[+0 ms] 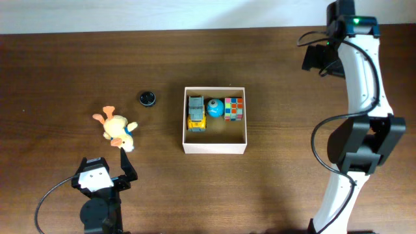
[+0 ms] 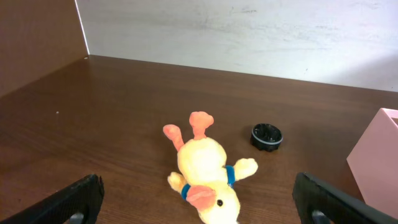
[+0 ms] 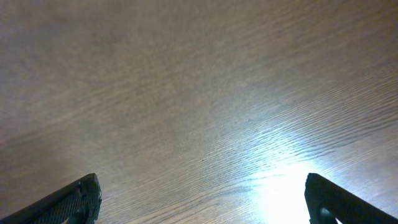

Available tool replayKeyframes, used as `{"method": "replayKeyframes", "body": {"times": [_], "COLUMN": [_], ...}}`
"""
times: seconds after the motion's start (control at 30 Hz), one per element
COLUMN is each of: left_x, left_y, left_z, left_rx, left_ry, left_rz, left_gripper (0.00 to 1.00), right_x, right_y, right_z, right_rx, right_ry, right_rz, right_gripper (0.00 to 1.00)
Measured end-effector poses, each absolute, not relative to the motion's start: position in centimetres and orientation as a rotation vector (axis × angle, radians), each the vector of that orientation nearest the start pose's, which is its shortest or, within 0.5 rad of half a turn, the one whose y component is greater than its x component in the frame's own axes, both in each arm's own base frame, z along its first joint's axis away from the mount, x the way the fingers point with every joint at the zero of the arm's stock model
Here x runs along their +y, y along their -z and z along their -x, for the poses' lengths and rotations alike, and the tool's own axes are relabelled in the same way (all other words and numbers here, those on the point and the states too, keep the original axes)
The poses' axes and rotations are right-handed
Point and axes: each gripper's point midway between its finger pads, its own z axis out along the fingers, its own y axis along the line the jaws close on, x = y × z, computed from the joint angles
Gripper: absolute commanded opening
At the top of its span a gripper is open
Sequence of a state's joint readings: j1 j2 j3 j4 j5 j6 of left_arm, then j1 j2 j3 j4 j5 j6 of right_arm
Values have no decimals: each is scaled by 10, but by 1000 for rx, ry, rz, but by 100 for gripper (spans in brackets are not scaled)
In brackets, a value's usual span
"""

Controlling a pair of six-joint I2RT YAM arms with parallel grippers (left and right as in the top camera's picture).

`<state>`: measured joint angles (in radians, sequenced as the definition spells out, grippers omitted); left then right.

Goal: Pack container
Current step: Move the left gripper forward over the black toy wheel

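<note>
The left gripper (image 2: 199, 202) hangs wide open and empty just short of the plush duck (image 2: 208, 171). The right gripper (image 3: 202, 199) is open too, over bare bench (image 3: 186, 93). The container (image 1: 214, 148) sits mid-bench holding a toy truck (image 1: 196, 114), a blue ball (image 1: 215, 108) and a colour cube (image 1: 234, 108). By my reckoning the duck and the black cap (image 1: 147, 98), both lying to its left, are yet to go in.

Overhead, I look straight down on the whole table (image 1: 65, 65). My left wrist view sits low, facing the plush duck (image 2: 208, 171) and the container (image 2: 376, 162) corner, both shared with overhead. My right wrist view faces bare wood closely, probably the table's right side.
</note>
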<state>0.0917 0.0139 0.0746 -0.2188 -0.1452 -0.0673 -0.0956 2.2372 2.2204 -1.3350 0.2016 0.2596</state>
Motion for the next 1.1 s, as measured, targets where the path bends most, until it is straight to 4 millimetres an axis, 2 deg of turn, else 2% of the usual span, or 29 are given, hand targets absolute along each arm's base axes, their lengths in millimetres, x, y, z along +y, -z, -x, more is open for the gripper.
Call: {"method": "replayKeyframes", "body": {"times": [0.33,0.43,0.6,0.83,0.9,1.1], "left_x": [47,45,31,20,19,15], "left_y": [-153,-159,-168,-148,-158,-225], "left_z": [-235,-236,-241,-254,-261,-313], "left_rx": [1712,1689,1656,1801,1839,1951], "left_ry": [-143,-134,-27,87,98,139], "left_rz": [244,238,208,241,249,218], "left_gripper": [99,99,99,99,99,99], "right_x": [-80,-80,-80,-80,-80,-80], "right_y": [-138,-138,-138,-138,-138,-138], "right_z": [-477,-477,-477,-477,-477,-477], "right_rx": [2846,2846,2845,2845,2845,2845], "right_ry": [267,267,266,266,266,266], "right_rz": [-544,-544,-546,-545,-546,-546], "right_gripper": [99,99,99,99,99,99]}}
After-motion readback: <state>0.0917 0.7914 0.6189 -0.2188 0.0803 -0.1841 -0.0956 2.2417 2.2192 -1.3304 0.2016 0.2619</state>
